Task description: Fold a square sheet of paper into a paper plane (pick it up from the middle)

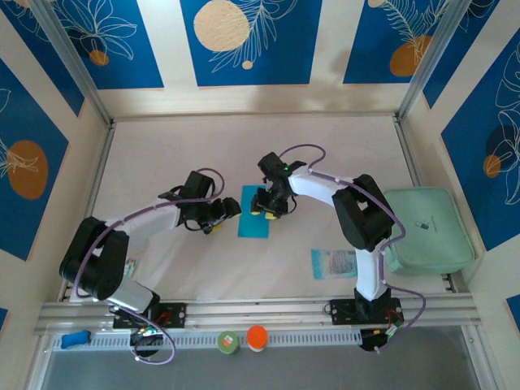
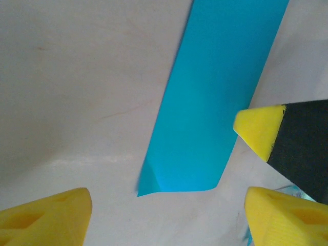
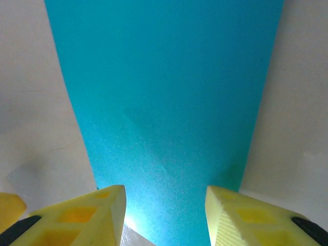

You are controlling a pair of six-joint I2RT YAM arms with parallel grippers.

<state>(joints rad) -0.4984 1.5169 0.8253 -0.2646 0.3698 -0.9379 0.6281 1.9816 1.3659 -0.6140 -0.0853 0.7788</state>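
The cyan-turquoise sheet of paper (image 1: 254, 213) lies flat mid-table as a narrow rectangle, apparently folded in half. In the left wrist view the paper (image 2: 215, 97) runs up and away, one near corner slightly curled. My left gripper (image 1: 223, 213) sits just left of the sheet, open (image 2: 169, 220), with bare table between its yellow fingertips (image 2: 51, 220). My right gripper (image 1: 266, 207) hovers over the sheet's right edge, open (image 3: 164, 218), its fingers (image 3: 87, 218) straddling the paper (image 3: 164, 92) without pinching it. One right-gripper fingertip (image 2: 259, 128) rests by the paper's edge.
A pale printed packet (image 1: 335, 263) lies near the right arm's base. A mint-green rounded bin (image 1: 428, 230) sits at the right wall. An orange cap (image 1: 257, 336) and a green one (image 1: 228, 342) stand on the front rail. Walls enclose the table.
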